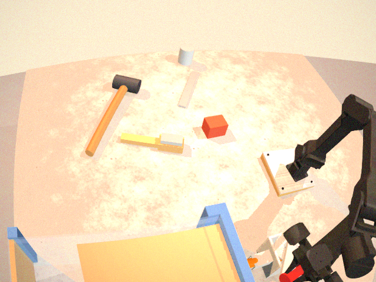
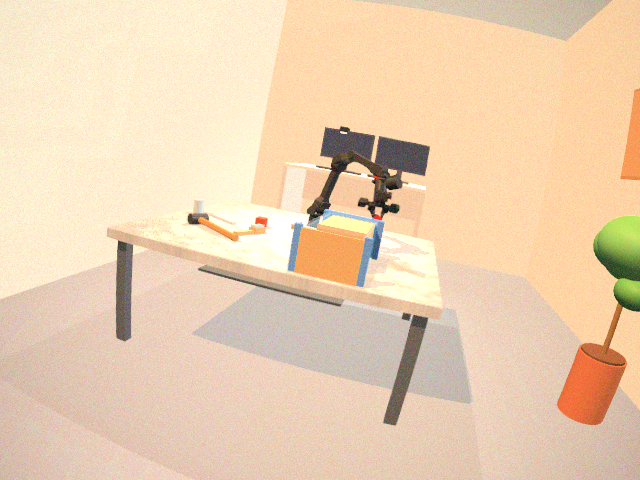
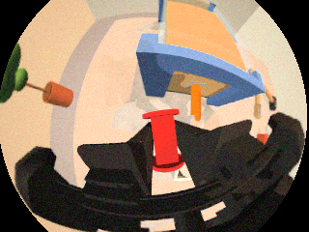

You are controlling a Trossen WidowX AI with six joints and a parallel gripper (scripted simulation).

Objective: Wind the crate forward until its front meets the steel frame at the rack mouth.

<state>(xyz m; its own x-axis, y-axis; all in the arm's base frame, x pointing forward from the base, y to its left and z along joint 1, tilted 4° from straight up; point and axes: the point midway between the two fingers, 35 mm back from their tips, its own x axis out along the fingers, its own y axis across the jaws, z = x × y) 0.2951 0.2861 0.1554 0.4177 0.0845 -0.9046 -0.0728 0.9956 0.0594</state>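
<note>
My gripper [image 1: 299, 270] [image 3: 160, 124] is shut on the red knob [image 1: 288, 276] [image 2: 377, 218] of the winch handle, outside the cubby mouth. Its fingers flank the knob in the wrist view. The rest of the handle and its square key are hidden. White angled parts [image 1: 277, 255], apparently of the winch, show below the arm. The yellow-orange crate [image 1: 151, 258] [image 2: 343, 225] sits behind the blue mouth frame [image 1: 235, 242] [image 3: 188, 60] and looks flat. An orange piece [image 1: 252, 261] [image 3: 195, 101] sticks out from its front through the mouth. Any gap between crate and frame is unclear.
A mallet [image 1: 106, 120], a yellow tool [image 1: 138, 139] with a grey block, a red block [image 1: 215, 126], a pale flat strip [image 1: 188, 89] and a grey cylinder [image 1: 185, 56] lie beyond the cubby. The arm's base plate [image 1: 274, 159] is at the right.
</note>
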